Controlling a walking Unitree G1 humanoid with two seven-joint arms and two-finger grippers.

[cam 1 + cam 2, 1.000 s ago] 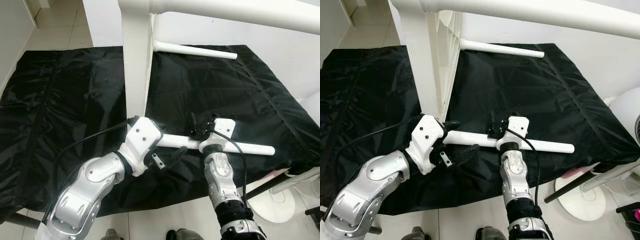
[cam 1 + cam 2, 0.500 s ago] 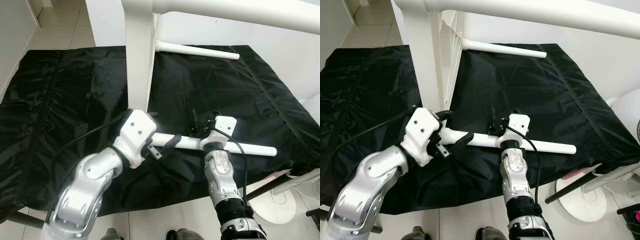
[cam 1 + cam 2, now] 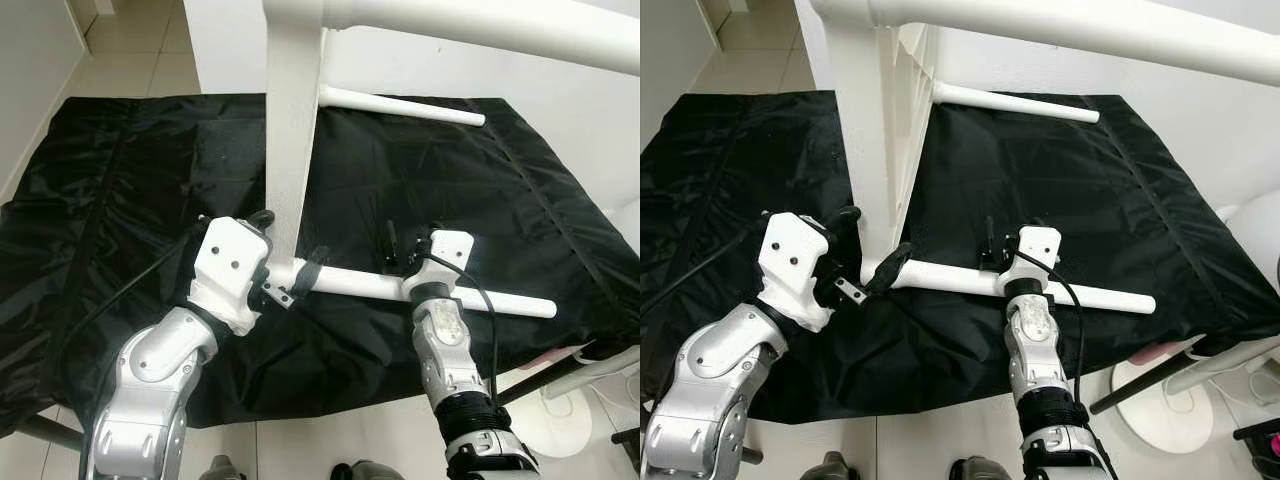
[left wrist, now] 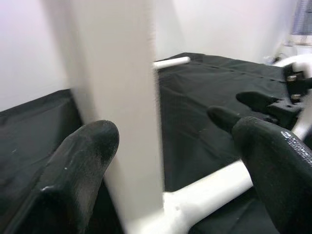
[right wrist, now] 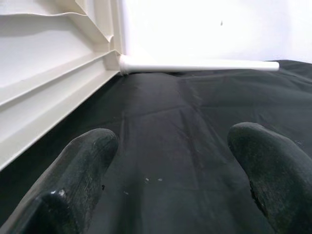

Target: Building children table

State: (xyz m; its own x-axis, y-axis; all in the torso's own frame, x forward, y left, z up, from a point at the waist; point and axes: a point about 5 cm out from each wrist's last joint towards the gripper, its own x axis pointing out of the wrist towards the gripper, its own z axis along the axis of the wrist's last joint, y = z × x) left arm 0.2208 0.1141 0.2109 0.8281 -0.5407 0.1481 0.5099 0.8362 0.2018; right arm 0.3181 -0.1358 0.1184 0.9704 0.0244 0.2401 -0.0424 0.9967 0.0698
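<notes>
- The left hand point(image 3: 862, 262) is spread around the foot of the upright white table panel point(image 3: 290, 150), one finger point(image 4: 83, 161) on each side, gripping nothing.
- A white table leg point(image 3: 350, 283) runs from that panel across the black sheet point(image 3: 150, 200), passing just beneath the right hand point(image 3: 405, 250).
- The right hand's fingers point(image 5: 83, 170) are spread apart, empty.
- A second white leg point(image 3: 1015, 102) lies well beyond both hands.

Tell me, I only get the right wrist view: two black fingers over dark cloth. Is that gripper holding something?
Observer: No. The right gripper is open, and a white table leg lies across the black cloth under its wrist.
Operator: Where does that leg go?
Observer: Its other end meets the white tabletop, which stands on edge.
Operator: And the other arm?
Observer: The left gripper straddles that joint, with its fingers open on either side of the tabletop's edge.
</notes>
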